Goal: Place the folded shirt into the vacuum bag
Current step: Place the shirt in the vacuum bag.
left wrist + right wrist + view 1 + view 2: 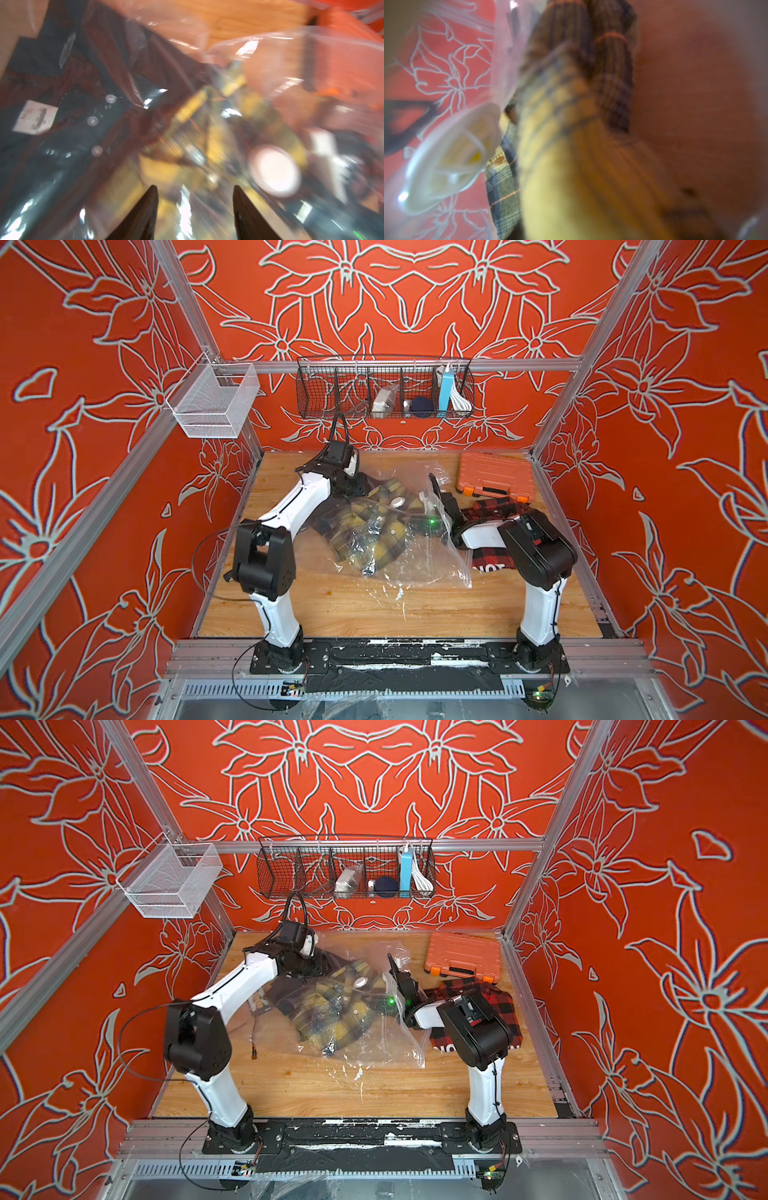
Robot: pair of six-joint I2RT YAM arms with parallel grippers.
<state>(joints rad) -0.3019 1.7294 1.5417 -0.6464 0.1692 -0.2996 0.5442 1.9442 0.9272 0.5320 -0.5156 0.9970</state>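
So my left pincer [194,187] has its fingers apart with nothing between them, right over the vacuum bag [415,564]. The bag sits crumpled mid-bench [353,605] with the yellow plaid shirt [374,531] bunched up inside, under the white valve [399,502]. My right pincer [436,489] is up against the bag's edge on the side of the red plaid shirt [494,510] that's lying out on the bench, and honestly I can't tell if it's apart or together.
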